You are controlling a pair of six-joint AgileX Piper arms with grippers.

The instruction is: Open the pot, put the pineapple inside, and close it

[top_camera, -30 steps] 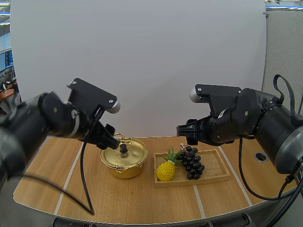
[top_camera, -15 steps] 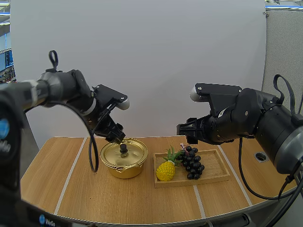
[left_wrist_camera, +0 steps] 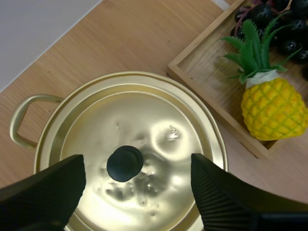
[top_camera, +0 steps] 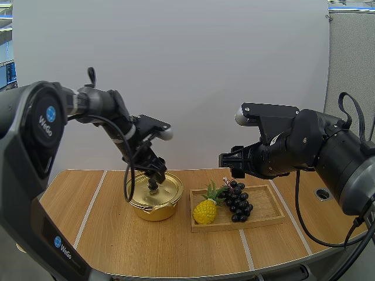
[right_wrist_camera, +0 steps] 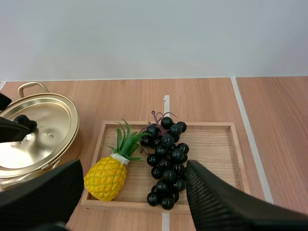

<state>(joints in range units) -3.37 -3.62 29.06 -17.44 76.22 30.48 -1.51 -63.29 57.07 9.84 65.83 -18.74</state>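
The wooden table (top_camera: 176, 246) carries the gold pot (top_camera: 153, 206), with its lid (left_wrist_camera: 159, 139) on. The pineapple (top_camera: 204, 211) lies in the tray (top_camera: 263, 218) just beside the pot, and the grapes (top_camera: 237, 202) sit on the pineapple's far side from the pot. My left gripper (top_camera: 155, 174) hangs over the pot, fingers wide on either side of the lid's black knob (left_wrist_camera: 124, 163). My right gripper (top_camera: 230, 165) hovers above the tray, well apart from the pot, fingers wide too.

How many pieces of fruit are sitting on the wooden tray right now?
2. The pineapple lies at the end of the tray nearest the pot; the bunch of grapes lies beside it, toward the middle. None seems hidden.
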